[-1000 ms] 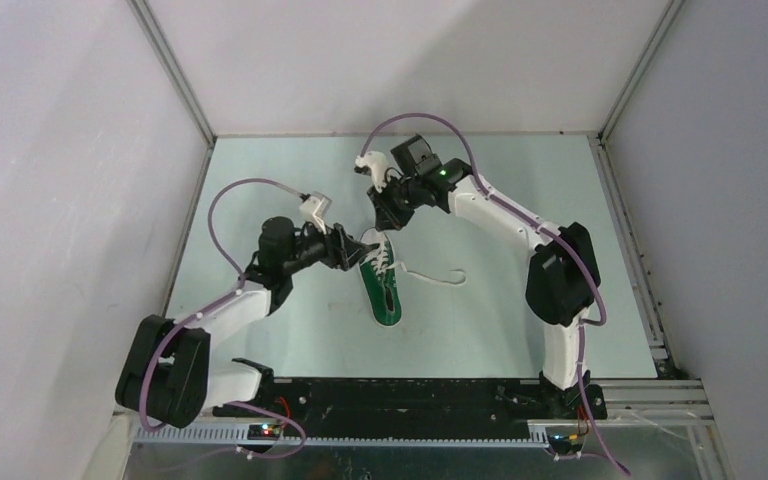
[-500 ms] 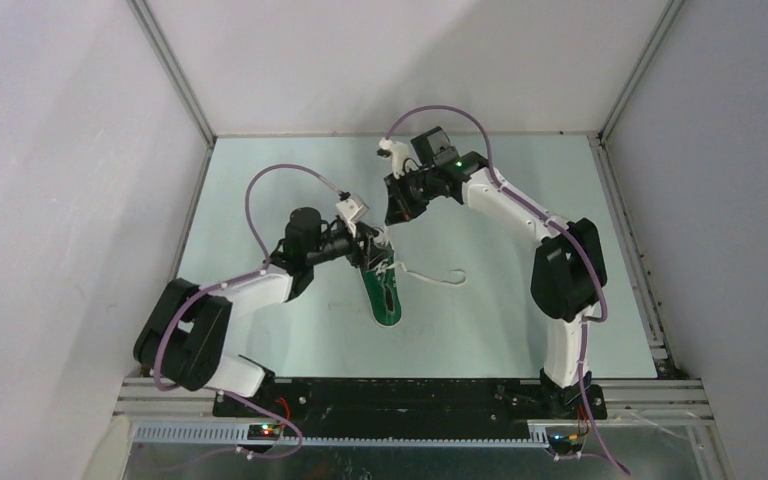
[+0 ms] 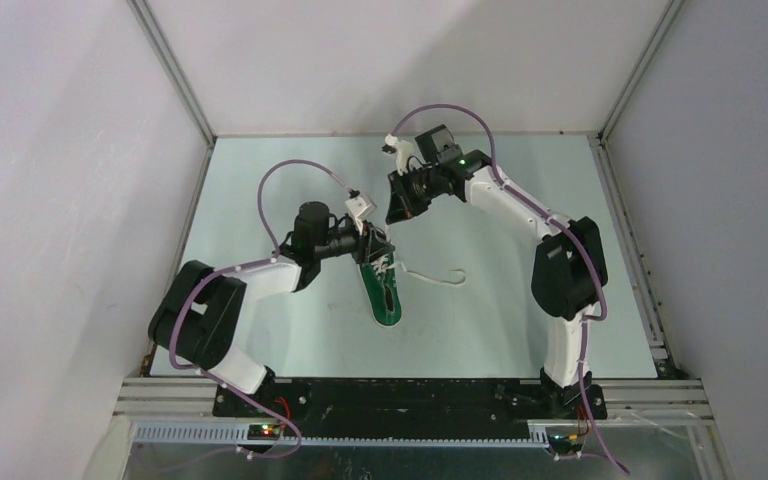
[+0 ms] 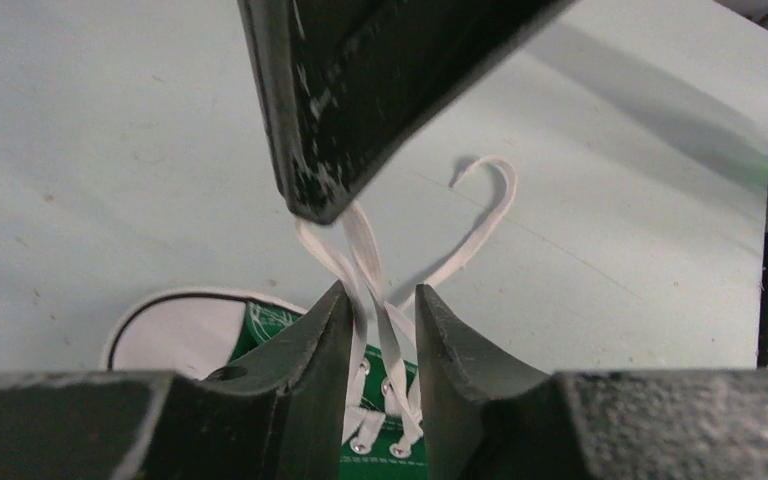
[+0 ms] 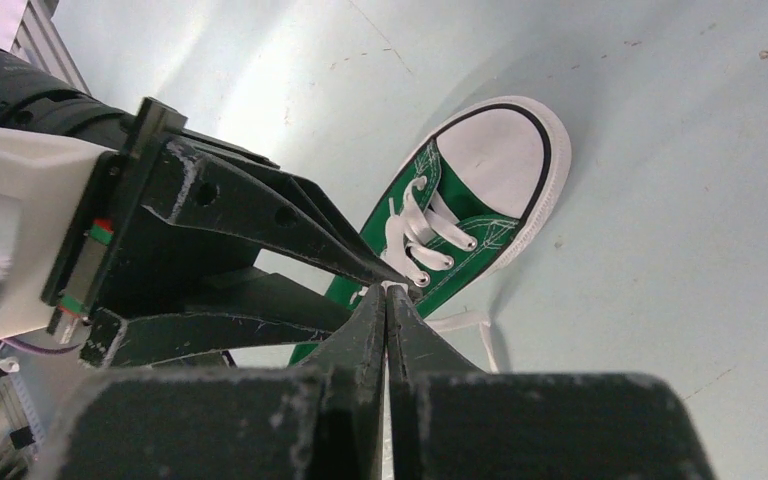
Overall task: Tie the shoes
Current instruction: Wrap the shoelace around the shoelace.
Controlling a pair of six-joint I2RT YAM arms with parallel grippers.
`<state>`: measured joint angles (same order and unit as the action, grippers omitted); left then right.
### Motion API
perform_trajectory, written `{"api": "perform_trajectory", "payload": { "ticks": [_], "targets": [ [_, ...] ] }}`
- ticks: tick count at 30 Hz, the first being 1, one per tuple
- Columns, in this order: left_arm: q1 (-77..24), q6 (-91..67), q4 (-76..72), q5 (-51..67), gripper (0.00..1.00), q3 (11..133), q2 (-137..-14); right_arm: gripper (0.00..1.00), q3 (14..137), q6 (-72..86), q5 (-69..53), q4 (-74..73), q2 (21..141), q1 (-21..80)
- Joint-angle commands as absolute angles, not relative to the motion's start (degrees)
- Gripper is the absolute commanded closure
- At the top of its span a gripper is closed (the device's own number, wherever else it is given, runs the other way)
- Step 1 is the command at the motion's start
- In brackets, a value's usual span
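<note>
Presently: right tool pinched shut on laces; left tool parted, straddling them. Risk I see: strand slips out; pull drags shoe.

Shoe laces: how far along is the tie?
Done: laces are threaded up the sneaker, and two strands cross above it. In hand: right gripper is shut on those strands; left gripper straddles them, jaws apart, not pinching. To do: no knot or bow shows, and one lace end lies loose on the table.
</note>
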<state>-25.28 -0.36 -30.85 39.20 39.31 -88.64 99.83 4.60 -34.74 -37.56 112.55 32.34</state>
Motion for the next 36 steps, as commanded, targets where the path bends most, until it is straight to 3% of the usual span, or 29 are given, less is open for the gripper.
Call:
{"api": "perform_trajectory", "payload": {
  "ticks": [1, 23, 36],
  "targets": [
    [-24.8, 1.1, -31.6, 42.2, 0.66, 37.4, -88.7, 1.00, 100.9, 5.6, -36.0, -35.6, 112.9, 31.8],
    [-21.5, 5.1, -24.7, 50.8, 0.76, 36.5, -89.1, 1.00, 100.0, 5.1, -36.1, -35.6, 112.4, 31.6],
    [-20.9, 3.3, -25.9, 48.7, 0.90, 36.7, -89.9, 1.00, 99.6, 4.8, -36.1, -35.7, 112.3, 32.0]
  ]
}}
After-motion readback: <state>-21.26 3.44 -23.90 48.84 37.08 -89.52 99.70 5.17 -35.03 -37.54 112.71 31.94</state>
